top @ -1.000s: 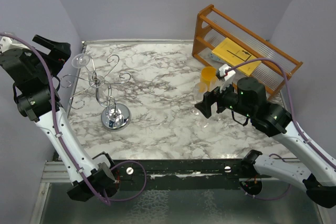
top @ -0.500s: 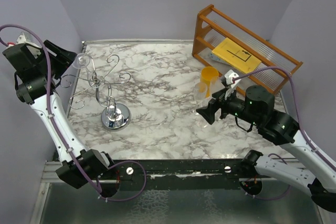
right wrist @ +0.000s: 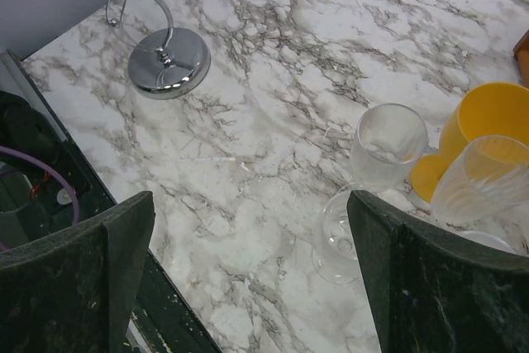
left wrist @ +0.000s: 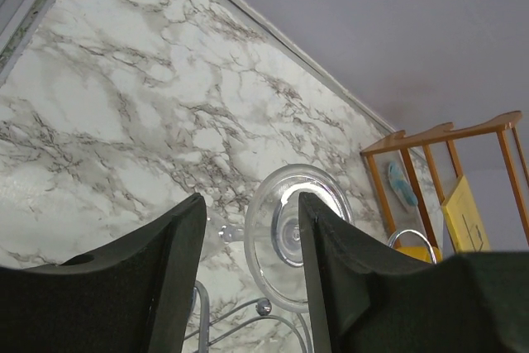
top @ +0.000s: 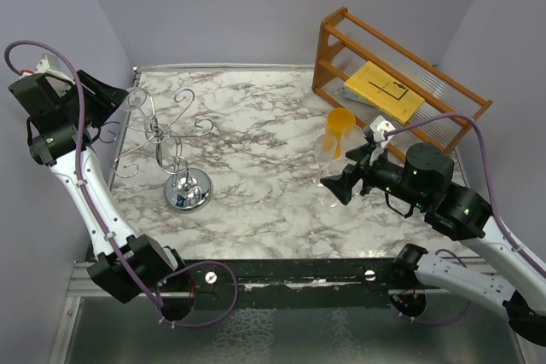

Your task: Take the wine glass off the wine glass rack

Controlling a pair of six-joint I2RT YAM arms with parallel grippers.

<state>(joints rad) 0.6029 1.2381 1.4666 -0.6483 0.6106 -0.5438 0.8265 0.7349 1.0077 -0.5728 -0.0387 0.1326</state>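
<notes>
The wine glass rack is a silvery wire tree with a round chrome base at the left of the marble table. A clear wine glass hangs from its upper left arm, foot uppermost. My left gripper is open right beside that foot. In the left wrist view the foot shows between and just beyond the fingers, partly behind the right one. My right gripper is open and empty. It sits next to a second wine glass that stands on the table, also in the right wrist view.
A yellow cup and a ribbed clear cup stand close behind the standing glass. An orange-brown wooden slatted shelf holding a yellow card stands at the back right. Walls close in the table at the left and the back.
My left gripper has swung down and right, from clear of the rack to right beside the hanging glass's foot. My right gripper has drawn back slightly from the standing glass.
</notes>
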